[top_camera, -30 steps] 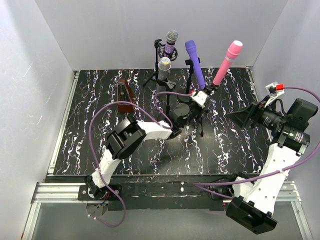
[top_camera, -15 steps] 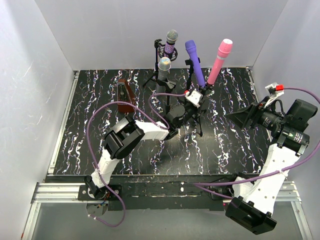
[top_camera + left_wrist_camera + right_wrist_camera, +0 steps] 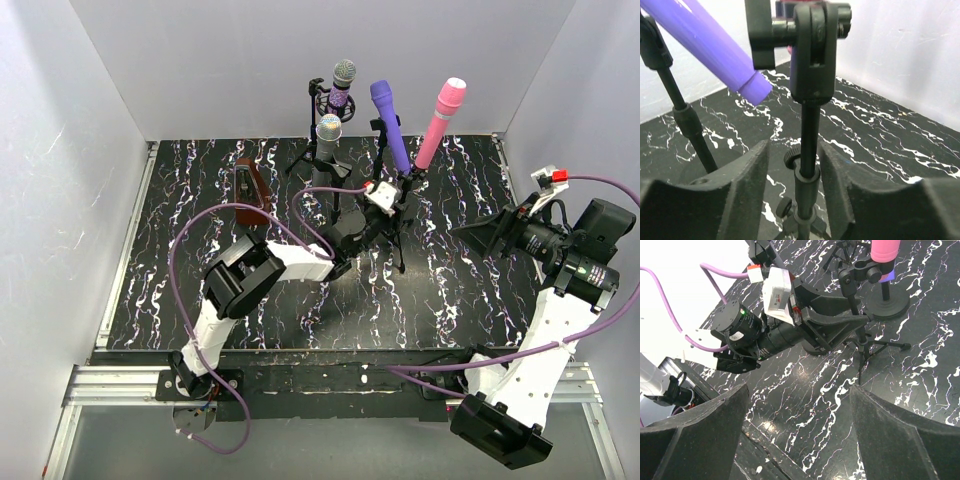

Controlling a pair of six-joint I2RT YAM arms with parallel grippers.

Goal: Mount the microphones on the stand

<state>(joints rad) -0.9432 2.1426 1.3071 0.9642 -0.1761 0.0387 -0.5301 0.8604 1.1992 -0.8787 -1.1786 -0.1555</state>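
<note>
Hanging nearest, my right gripper (image 3: 797, 405) gapes with nothing in it. My left gripper (image 3: 792, 165) straddles the stand pole (image 3: 810, 130), fingers slack on either side, gripping nothing. Beyond, the pink microphone (image 3: 440, 115), violet microphone (image 3: 388, 115), silver-grey microphone (image 3: 328, 132) and glittery purple microphone (image 3: 343, 78) all sit in clips — I judge only backing away remains.

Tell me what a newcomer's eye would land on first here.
Four microphones stick up at the far middle of the black marbled table: the glittery purple microphone, silver-grey microphone, violet microphone and pink microphone. Next comes the left gripper, its jaws apart on either side of the thin stand pole under the pink one. The right gripper hangs wide open and empty at the right.
</note>
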